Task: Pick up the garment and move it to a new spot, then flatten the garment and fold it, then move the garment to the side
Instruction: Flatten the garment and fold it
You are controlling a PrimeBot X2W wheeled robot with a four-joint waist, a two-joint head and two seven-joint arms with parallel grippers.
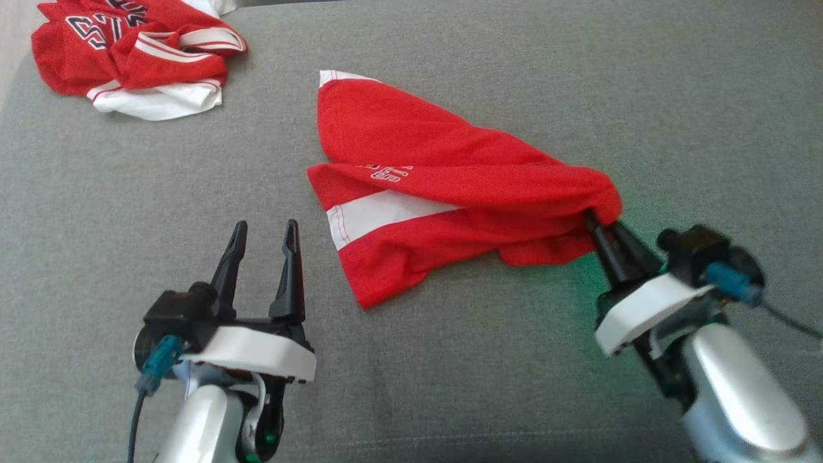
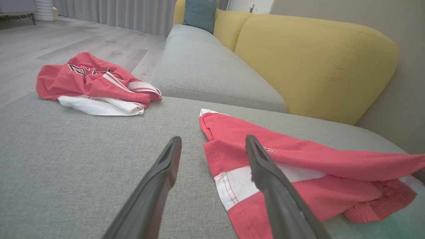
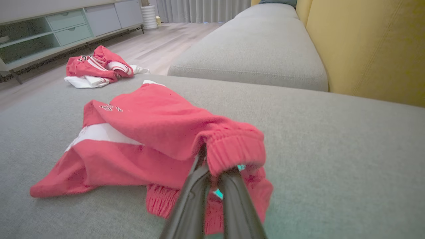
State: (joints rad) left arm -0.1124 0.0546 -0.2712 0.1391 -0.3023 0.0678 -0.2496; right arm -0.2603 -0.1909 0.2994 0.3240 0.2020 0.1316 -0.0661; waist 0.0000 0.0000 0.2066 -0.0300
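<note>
Right now my right gripper is pinched together on the elastic waistband of the red garment, with the fingertips buried under the gathered cloth. The band is bunched over them and lifted a little off the grey seat cushion. From that pinch the rest of the garment trails away to the left of my right hand, lying loose and rumpled on the cushion. One fold is laid over another, and a white stripe and some small lettering show near the far hem. My left gripper stands with its two fingers spread and holds nothing. It sits just beside the garment's hem edge but apart from it, with a strip of grey cushion between the nearer finger and the white stripe. In the left wrist view that finger crosses in front of the stripe, so part of the hem is hidden there. Well beyond my left fingertips and off to their left lies a crumpled pile of red and white clothes near the cushion's far corner — well apart from the garment I hold. Past both hands runs a second grey seat with a yellow backrest along its right side and a teal pillow at its far end. Farther still there is a pale wood floor, grey curtains and — left of my right hand — a low cabinet with drawers.
</note>
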